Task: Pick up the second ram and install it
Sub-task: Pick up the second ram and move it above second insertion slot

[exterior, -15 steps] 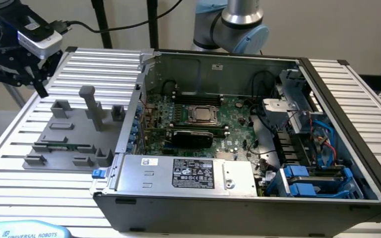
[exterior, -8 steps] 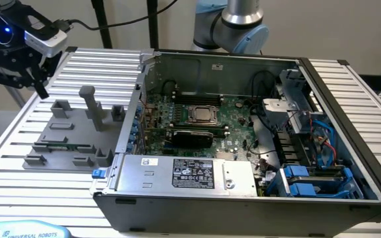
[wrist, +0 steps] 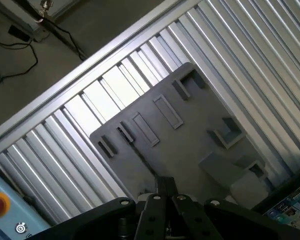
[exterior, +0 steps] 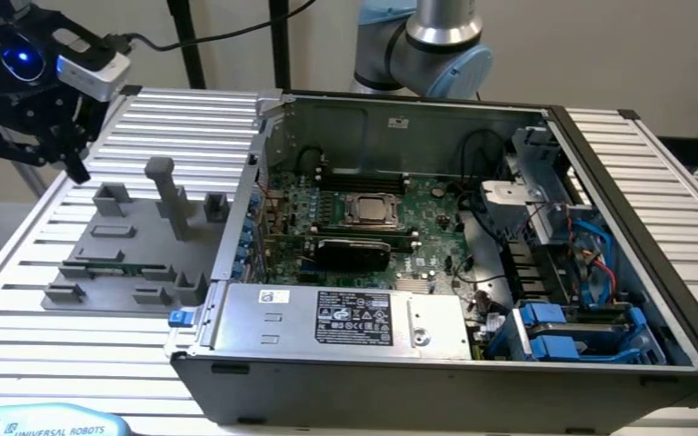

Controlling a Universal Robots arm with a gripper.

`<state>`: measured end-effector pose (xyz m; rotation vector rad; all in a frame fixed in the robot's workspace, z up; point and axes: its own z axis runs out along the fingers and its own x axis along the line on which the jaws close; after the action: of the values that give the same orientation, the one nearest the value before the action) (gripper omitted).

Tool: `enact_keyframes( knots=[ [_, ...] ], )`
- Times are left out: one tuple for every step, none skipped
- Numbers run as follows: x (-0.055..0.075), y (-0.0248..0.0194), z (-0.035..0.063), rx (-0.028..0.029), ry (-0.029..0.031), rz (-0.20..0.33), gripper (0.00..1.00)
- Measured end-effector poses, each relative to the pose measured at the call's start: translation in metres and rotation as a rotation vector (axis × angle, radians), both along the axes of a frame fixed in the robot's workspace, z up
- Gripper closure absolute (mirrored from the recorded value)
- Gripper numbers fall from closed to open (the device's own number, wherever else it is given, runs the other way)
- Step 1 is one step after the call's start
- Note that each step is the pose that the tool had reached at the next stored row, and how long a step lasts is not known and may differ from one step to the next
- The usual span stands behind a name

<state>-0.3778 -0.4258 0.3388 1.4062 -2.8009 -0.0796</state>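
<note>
Claw [exterior: 73, 163] [wrist: 165, 183] status: pressed together and pinching nothing. In the wrist view my two linkages converge to a single dark tip at the centre. In the exterior view I hang in the air over the grey tray on the slatted metal table [exterior: 34, 345] [wrist: 250, 60], at the exterior view's left. I touch nothing.

Position of the task part: the second ram [exterior: 113, 269] is a thin green stick. It lies flat and lengthwise in the grey tray [exterior: 143, 247] [wrist: 190, 145], in the second row from the exterior camera, seated between small grey blocks. It is below me, on the near side of the tray.

Tray layout: a tall grey post [exterior: 164, 195] stands upright near the tray's middle, with lower blocks around it. The wrist view looks down on the tray's empty slots and raised blocks.

Adjacent equipment: the open computer case [exterior: 324, 372] sits on the table just beside the tray, at the exterior view's right. Inside it the green motherboard [exterior: 440, 227] lies flat, with the square processor socket [exterior: 373, 211] near its centre. The silver power supply [exterior: 337, 318] occupies the near side of the case.
</note>
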Motion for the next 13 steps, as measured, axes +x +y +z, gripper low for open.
enact_keyframes(
  knots=[
    [0.0000, 0.0000, -0.0004, 0.0000, 0.0000, 0.018, 0.89],
    [0.0000, 0.0000, -0.0008, 0.0000, 0.0000, 0.037, 0.89],
    [0.0000, 0.0000, -0.0013, 0.0000, 0.0000, 0.056, 0.89],
    [0.0000, 0.0000, -0.0017, 0.0001, 0.0000, 0.073, 0.89],
    [0.0000, 0.0000, -0.0020, 0.0000, 0.0001, 0.092, 0.89],
    [0.0000, 0.0000, -0.0024, 0.0001, 0.0001, 0.109, 0.89],
    [0.0000, 0.0000, -0.0029, 0.0000, 0.0000, 0.128, 0.89],
    [0.0000, 0.0000, -0.0033, 0.0000, 0.0000, 0.147, 0.89],
    [0.0000, 0.0000, -0.0037, 0.0000, 0.0000, 0.165, 0.89],
    [0.0001, 0.0000, -0.0040, 0.0000, 0.0001, 0.183, 0.89],
    [0.0001, -0.0001, -0.0044, 0.0000, 0.0000, 0.201, 0.89],
    [0.0001, -0.0001, -0.0048, 0.0000, 0.0000, 0.219, 0.89],
    [0.0000, 0.0000, -0.0052, 0.0000, 0.0000, 0.236, 0.89]
  ],
)
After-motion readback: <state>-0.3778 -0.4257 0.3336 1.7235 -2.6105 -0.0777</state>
